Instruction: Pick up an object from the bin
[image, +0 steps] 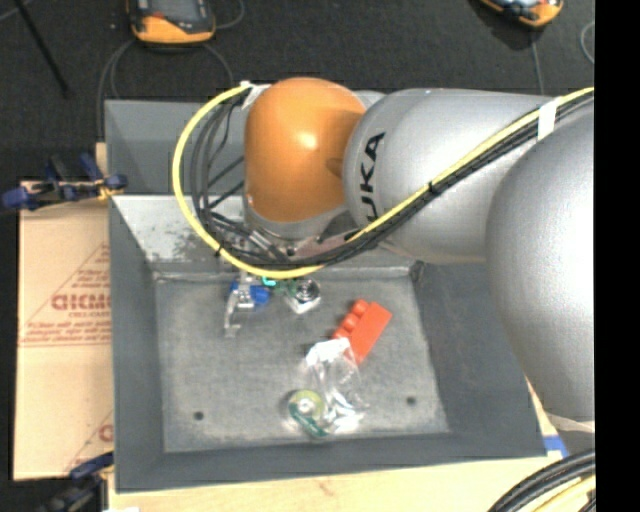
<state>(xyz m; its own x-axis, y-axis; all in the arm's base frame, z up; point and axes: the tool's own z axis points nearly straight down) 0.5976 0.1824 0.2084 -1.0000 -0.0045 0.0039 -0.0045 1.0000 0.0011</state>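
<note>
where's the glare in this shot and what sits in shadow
Camera view: highlights on the arm's orange cover and silver shell; the clear plastic wrapper glints white; the bin floor is evenly lit, darker along its back edge under the wrist; the red block casts a faint shadow.

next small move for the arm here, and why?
Probably slide the gripper toward the view's lower right, to stand over the orange-red block. The gripper sits at the far edge of the bin floor, off to the block's side. The block lies mostly in the open, with only its lower end by the crumpled clear wrapper, so it looks the easier pick.
</note>
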